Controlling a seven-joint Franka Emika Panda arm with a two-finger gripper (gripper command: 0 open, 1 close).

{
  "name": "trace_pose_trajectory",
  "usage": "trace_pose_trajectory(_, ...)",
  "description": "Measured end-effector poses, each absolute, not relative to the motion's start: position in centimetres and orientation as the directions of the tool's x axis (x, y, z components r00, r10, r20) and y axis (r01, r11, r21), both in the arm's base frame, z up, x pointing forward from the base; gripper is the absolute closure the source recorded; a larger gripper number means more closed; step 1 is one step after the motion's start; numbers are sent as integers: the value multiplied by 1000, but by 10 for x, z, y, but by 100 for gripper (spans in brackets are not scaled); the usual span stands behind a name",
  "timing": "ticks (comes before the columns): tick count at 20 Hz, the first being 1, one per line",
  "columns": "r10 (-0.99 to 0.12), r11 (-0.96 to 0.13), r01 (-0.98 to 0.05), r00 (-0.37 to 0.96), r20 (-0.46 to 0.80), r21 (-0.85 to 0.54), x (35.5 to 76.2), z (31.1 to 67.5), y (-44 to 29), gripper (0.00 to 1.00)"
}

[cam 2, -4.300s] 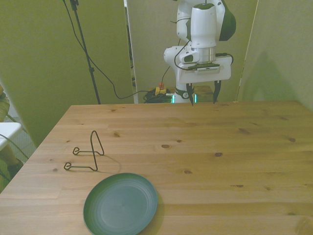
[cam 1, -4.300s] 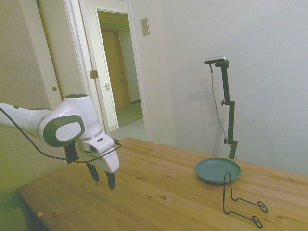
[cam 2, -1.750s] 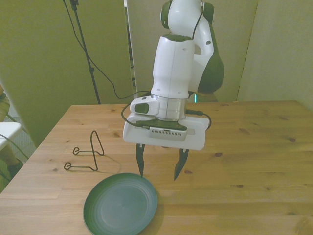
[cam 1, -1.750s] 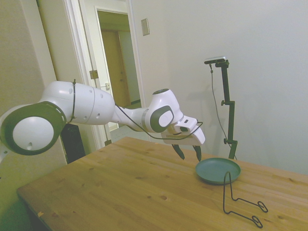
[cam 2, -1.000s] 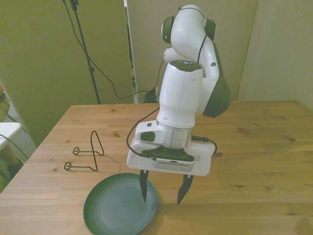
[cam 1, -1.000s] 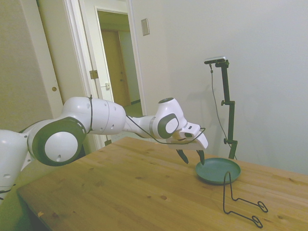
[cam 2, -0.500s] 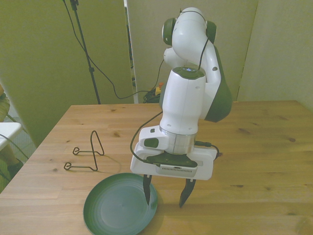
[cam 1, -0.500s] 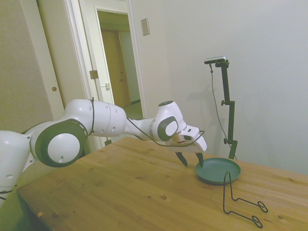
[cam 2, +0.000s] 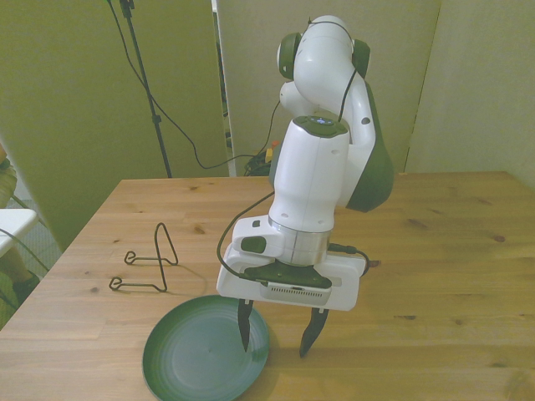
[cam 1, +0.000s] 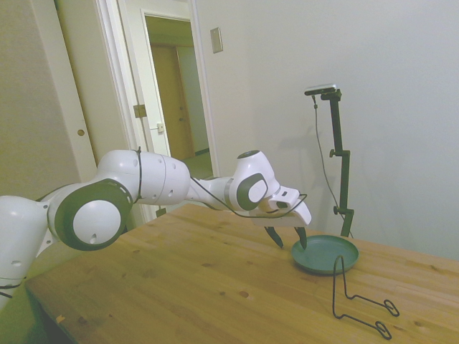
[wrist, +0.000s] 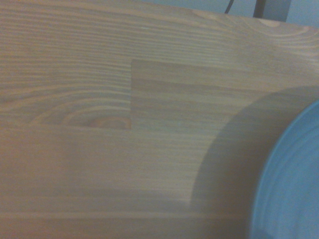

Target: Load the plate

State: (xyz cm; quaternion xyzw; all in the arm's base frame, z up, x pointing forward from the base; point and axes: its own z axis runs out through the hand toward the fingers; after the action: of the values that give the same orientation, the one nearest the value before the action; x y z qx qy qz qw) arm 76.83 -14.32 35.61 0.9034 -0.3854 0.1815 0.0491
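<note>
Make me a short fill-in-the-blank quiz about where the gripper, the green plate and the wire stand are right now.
1. The round teal-green plate lies flat on the wooden ____.
2. The gripper has its fingers ____, straddling the plate's rim.
3. The thin black wire stand holds ____ plates.
4. In the front view, the wire stand sits toward the picture's ____ of the gripper.

Missing words: table; open; no; left

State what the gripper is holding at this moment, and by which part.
Nothing is held. The gripper is open, its fingers straddling the rim of the plate, one over the plate and one outside it.
</note>
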Motion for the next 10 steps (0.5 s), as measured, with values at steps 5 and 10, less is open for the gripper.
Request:
trace_pose_trajectory(5, -673, -696, -718, 636, 378, -31, 768, 356, -146, 0)
trace_pose_trajectory(10, -680, -681, -732, 625, 383, -14, 766, 356, -158, 0)
